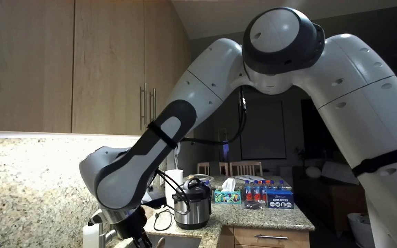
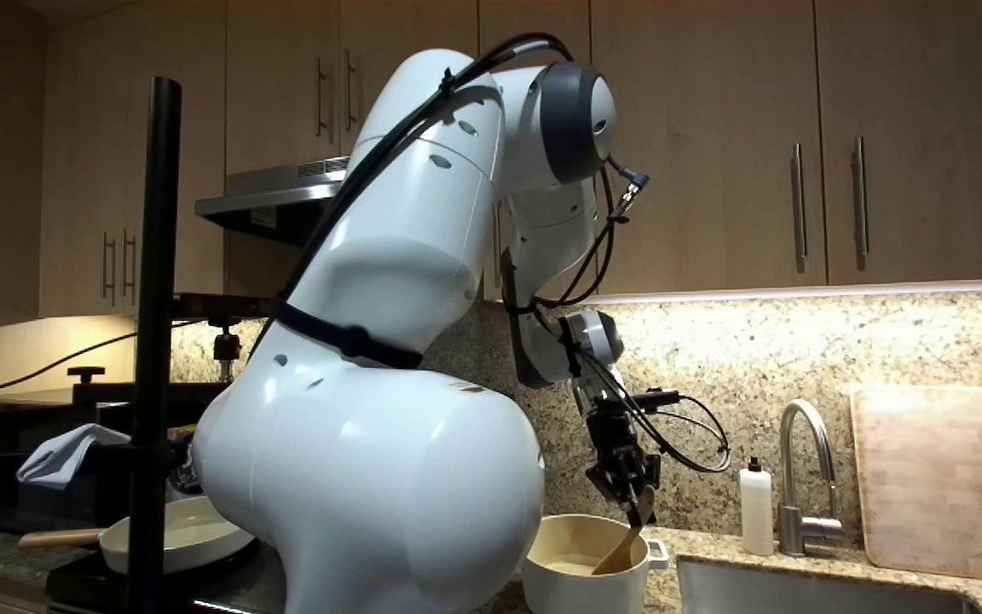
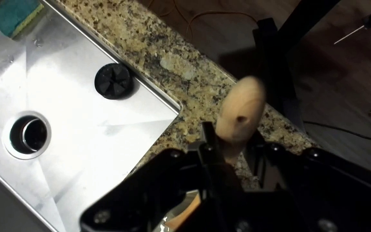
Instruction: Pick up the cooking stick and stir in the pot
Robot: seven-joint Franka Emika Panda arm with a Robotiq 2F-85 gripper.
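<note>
"Where's the wooden cooking stick (image 2: 620, 554)?"
"Slanting into the off-white pot (image 2: 583, 594), broad end down inside it."
"And the tool (image 3: 232, 139)?"
"Gripping the stick just below its rounded, holed end."
"The pot?"
"Just beside the steel sink (image 2: 798, 590)."

In an exterior view, we see the gripper (image 2: 638, 505) holding the tilted cooking stick (image 2: 619, 556), its end inside the pot (image 2: 583, 593).
</note>
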